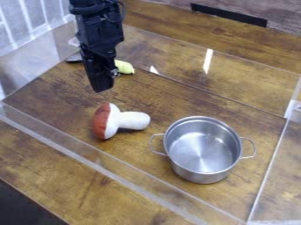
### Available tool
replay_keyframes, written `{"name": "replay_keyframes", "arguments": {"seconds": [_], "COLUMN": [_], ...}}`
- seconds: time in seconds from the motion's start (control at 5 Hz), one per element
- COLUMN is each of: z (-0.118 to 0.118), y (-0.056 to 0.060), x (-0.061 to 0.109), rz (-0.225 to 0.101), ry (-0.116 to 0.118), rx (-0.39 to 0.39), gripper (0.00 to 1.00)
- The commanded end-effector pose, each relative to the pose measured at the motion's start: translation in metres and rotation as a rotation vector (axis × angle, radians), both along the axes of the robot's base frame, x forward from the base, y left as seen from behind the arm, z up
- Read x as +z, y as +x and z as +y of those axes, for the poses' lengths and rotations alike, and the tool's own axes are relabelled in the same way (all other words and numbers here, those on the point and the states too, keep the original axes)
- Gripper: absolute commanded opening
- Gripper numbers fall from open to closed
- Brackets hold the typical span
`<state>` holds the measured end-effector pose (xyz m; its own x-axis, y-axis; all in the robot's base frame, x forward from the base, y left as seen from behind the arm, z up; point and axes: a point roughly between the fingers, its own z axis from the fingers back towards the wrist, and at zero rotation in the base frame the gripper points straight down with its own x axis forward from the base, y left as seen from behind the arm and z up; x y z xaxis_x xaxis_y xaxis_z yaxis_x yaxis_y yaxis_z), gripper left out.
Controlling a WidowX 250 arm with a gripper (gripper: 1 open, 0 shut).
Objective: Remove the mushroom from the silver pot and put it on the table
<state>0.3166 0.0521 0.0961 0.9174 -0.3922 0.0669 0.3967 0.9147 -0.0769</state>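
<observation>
The mushroom (115, 121) lies on its side on the table (70, 105), reddish-brown cap to the left, white stem pointing right toward the silver pot (202, 148). Nothing lies inside the pot, which stands at the front right. My gripper (102, 86) hangs above and behind the mushroom, a clear gap below it, fingers drawn together and holding nothing.
A small yellow-green vegetable (125, 68) lies just behind the gripper. Clear acrylic walls (70, 136) run along the table's front and sides. A grey brick-patterned wall stands at the back left.
</observation>
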Motion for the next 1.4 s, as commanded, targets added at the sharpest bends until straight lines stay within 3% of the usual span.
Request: {"name": "replay_keyframes", "arguments": {"seconds": [0.0, 0.2, 0.6, 0.8, 1.0, 1.2], "z": [0.001, 0.003, 0.021, 0.018, 0.007, 0.011], "y": [0.014, 0.017, -0.003, 0.007, 0.019, 0.021], "x": [0.018, 0.018, 0.006, -0.009, -0.021, -0.01], "rz": [-0.07, -0.07, -0.045, -0.019, 0.003, 0.021], "ry": [-0.006, -0.03, -0.073, -0.072, -0.073, -0.063], "rx": [0.042, 0.081, 0.109, 0.067, -0.024, -0.072], "gripper": [0.0, 0.0, 0.0, 0.0, 0.0, 0.0]}}
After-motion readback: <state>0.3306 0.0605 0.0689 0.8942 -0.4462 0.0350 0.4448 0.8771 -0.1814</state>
